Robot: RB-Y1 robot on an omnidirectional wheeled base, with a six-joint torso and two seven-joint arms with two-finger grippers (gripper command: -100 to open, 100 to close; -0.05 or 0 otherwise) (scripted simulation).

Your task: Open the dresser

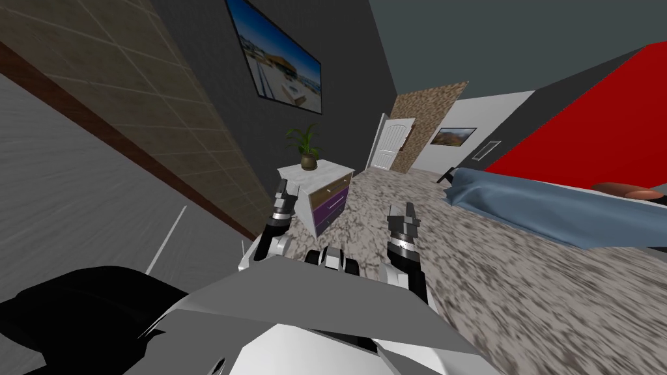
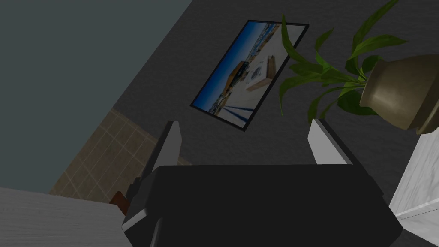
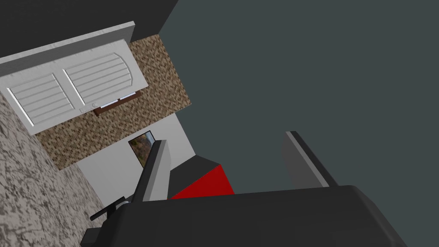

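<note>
Dresser (image 1: 329, 198) ahead against the dark wall, left claw (image 1: 285, 189) and right claw (image 1: 402, 213) both raised and empty.

Head view: the dresser has a white top, a wood-toned upper drawer front and purple fronts below, all flush as far as I can tell; a potted plant (image 1: 307, 153) stands on its top, and a framed picture (image 1: 280, 57) hangs on the wall above. The left claw is near the dresser's front corner but apart from it; the right claw is over the speckled floor (image 1: 508, 286), with a blue-covered bed (image 1: 521, 203) off to its right. Left wrist view: the fingers (image 2: 169, 143) stand wide apart with nothing between them; the plant's pot and an edge of the dresser's white top lie beside the far finger. Right wrist view: the fingers (image 3: 157, 171) are likewise spread wide, gripping nothing.
</note>
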